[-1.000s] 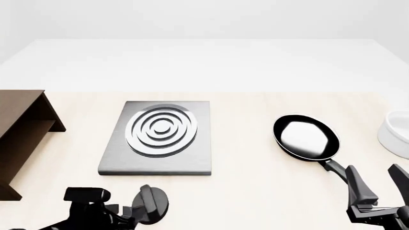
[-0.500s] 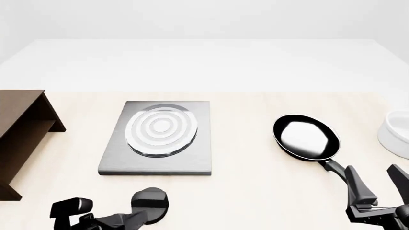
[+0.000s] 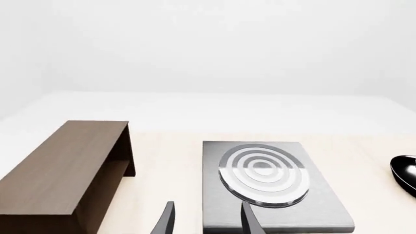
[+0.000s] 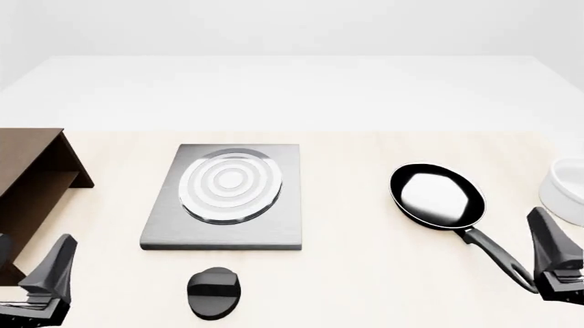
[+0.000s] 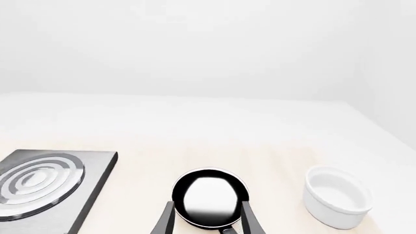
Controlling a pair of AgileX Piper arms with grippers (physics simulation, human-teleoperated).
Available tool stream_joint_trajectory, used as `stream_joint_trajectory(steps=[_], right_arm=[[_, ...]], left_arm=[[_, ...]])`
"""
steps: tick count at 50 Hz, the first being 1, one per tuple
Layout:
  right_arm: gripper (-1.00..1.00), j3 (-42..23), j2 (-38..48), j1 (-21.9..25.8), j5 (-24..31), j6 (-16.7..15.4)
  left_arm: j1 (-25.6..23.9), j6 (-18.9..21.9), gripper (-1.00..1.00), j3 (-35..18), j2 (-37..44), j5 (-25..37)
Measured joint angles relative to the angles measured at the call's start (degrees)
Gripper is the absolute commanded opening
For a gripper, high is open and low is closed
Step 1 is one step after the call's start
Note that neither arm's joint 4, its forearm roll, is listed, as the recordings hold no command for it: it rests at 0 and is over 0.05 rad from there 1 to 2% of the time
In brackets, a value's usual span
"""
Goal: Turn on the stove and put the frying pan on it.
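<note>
The left gripper (image 3: 206,222) sits low at the near left corner of the table (image 4: 365,273) in the front view, its two fingers spread apart with nothing between them; through its own camera the gap frames the near left edge of the stove (image 3: 273,195), which lies just ahead; the gripper touches nothing. The right gripper (image 5: 206,219) sits at the near right corner, fingers likewise parted and empty; its wrist camera looks straight along them at the frying pan (image 5: 209,199), whose round body shows between the fingertips but beyond them, not clasped.

The frying pan (image 4: 438,196) rests flat on the table to the right of the stove and well apart from it, its long handle running toward the near right edge and ending close beside the right gripper (image 4: 559,273); the stove (image 4: 228,198) lies left of centre, its ringed burner bare; the black knob (image 4: 215,292) sits on the table just in front of the slab's near edge, right of the left gripper (image 4: 41,287). A white bowl (image 4: 565,188) stands at the right edge beyond the pan; a dark wooden shelf (image 4: 32,184) stands at the left.
</note>
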Motion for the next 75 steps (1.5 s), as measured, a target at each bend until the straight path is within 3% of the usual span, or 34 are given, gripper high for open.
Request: stream_joint_trajectory(steps=[6,11,17,27,39,57,75], right_arm=[[1.0,-12.4,3.2,1.8,8.7,-0.3],[1.0,-19.2,8.3,3.5,12.2,-0.7],[1.0,-22.2,18.5,4.3,10.7,0.4],[1.0,-23.4,34.1,2.7,4.5,-1.2],[1.0,-21.3,41.4,-0.6,-0.2,-4.8],[1.0,-11.6,38.9,-3.6,-2.6,-9.2],[1.0,-2.3,47.2,-7.7,-16.2,-13.6]], left_arm=[[2.1,1.0,1.0,1.8,-1.8,-0.4],[3.1,0.8,1.0,2.2,-2.7,-0.3],[3.7,1.0,1.0,2.4,-3.4,-0.5],[3.7,1.8,1.0,2.6,-3.9,-0.6],[3.6,2.2,1.0,2.8,-4.1,-0.4],[4.3,1.8,1.0,3.0,-4.1,0.2],[4.5,1.3,1.0,3.1,-4.1,0.5]])
